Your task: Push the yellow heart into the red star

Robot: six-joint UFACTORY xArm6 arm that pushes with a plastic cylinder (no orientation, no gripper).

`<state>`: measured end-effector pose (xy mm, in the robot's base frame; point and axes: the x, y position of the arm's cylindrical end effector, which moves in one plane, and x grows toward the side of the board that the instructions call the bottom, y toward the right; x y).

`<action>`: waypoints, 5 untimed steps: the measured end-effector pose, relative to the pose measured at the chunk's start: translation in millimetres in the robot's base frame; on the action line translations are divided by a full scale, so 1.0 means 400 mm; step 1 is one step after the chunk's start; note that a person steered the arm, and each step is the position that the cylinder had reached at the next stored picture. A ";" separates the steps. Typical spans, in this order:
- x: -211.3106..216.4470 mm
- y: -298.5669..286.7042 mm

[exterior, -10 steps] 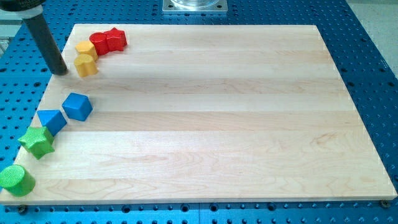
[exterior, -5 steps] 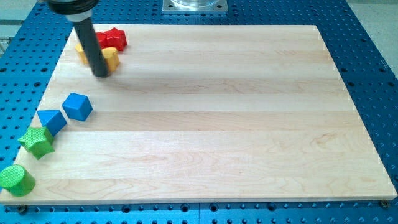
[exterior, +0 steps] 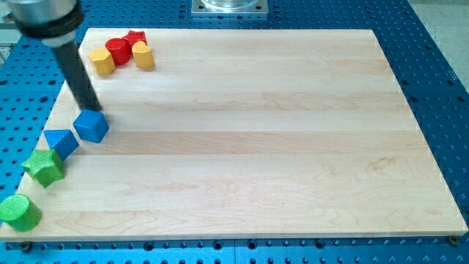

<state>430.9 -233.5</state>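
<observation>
The yellow heart (exterior: 143,55) lies near the board's top left corner, touching the lower right side of the red star (exterior: 135,39). A red cylinder (exterior: 117,51) sits against the star's left, between the heart and another yellow block (exterior: 102,61). My rod slants down from the view's top left. My tip (exterior: 93,110) stands below and left of this cluster, at the top edge of a blue block (exterior: 91,125), well clear of the heart.
A second blue block (exterior: 61,141), a green star (exterior: 42,167) and a green cylinder (exterior: 18,211) run down the board's left edge (exterior: 51,117). A metal mount (exterior: 229,6) shows at the view's top.
The yellow heart slid up and right, from below the other yellow block to against the red star. My tip pushed it right, then drew back down and left to the blue block.
</observation>
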 end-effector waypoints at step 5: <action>0.009 -0.038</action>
